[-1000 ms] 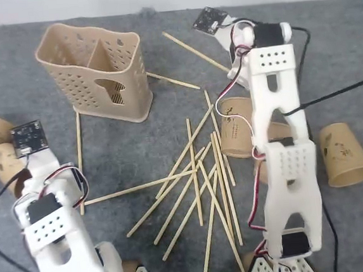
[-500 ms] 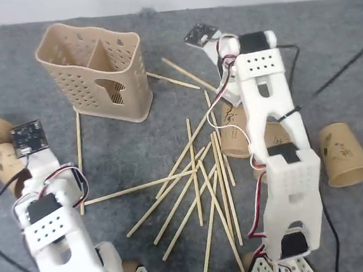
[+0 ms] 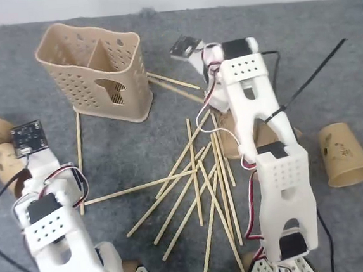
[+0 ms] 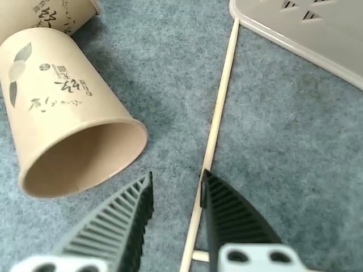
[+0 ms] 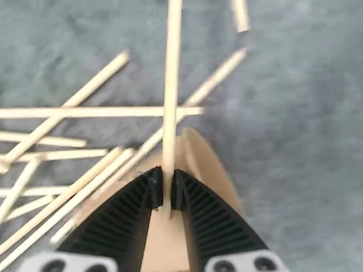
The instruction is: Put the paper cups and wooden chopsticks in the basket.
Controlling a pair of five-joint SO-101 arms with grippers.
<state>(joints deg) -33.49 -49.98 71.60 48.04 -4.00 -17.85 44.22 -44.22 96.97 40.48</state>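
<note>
Pinching one wooden chopstick [image 5: 171, 79] near its end, the right hand [image 5: 163, 184] is clenched on it so the stick juts straight ahead. I judge that this suits feeding it tip-first into the basket [image 3: 111, 94]. In the high view that arm stretches out well to the right of the basket, which stands upright with its divided top open. A tipped paper cup [image 5: 201, 164] lies beneath this hand.

The left hand [image 4: 176, 187] is released, its jaws apart and low over the counter [image 3: 326, 47]. A lone chopstick [image 4: 218, 113] runs along the inner edge of one jaw, and a fallen cup [image 4: 68, 130] lies just beside, so either looks within its reach.

Loose chopsticks [image 3: 198, 179] lie criss-crossed mid-counter and another cup [image 3: 343, 153] lies well apart. The counter wears a grey, felt-like cover, and a pale wall edges its far side.
</note>
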